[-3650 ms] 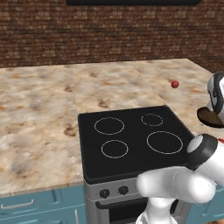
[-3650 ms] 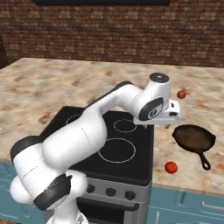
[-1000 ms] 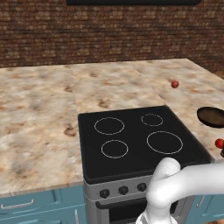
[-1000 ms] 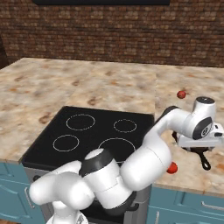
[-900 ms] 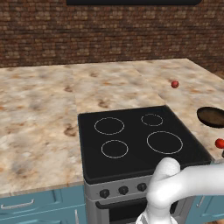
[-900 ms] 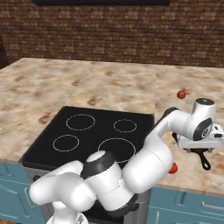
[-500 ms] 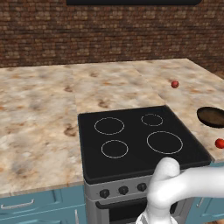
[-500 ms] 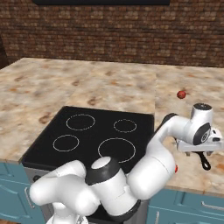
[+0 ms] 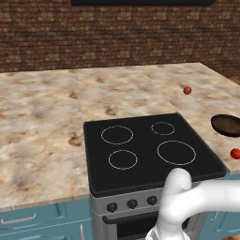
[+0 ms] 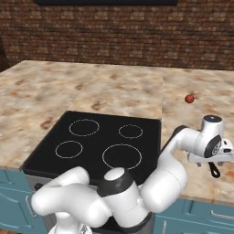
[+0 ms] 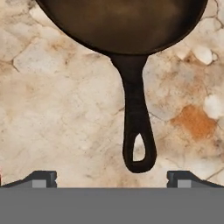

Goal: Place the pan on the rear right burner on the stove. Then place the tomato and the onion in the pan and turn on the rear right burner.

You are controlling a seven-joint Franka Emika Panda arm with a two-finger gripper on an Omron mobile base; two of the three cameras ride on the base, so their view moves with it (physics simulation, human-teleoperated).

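Pan (image 11: 131,26) on counter — gripper (image 11: 111,177) open above handle.

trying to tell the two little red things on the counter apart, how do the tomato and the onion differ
The tomato is brighter orange-red; the onion is darker, nearer maroon. The tomato lies near the counter's front edge, just in front of the pan; the onion lies farther back, well apart from the pan. Both are small, roundish, much smaller than the pan, and rest on the marbled counter to the right of the stove.
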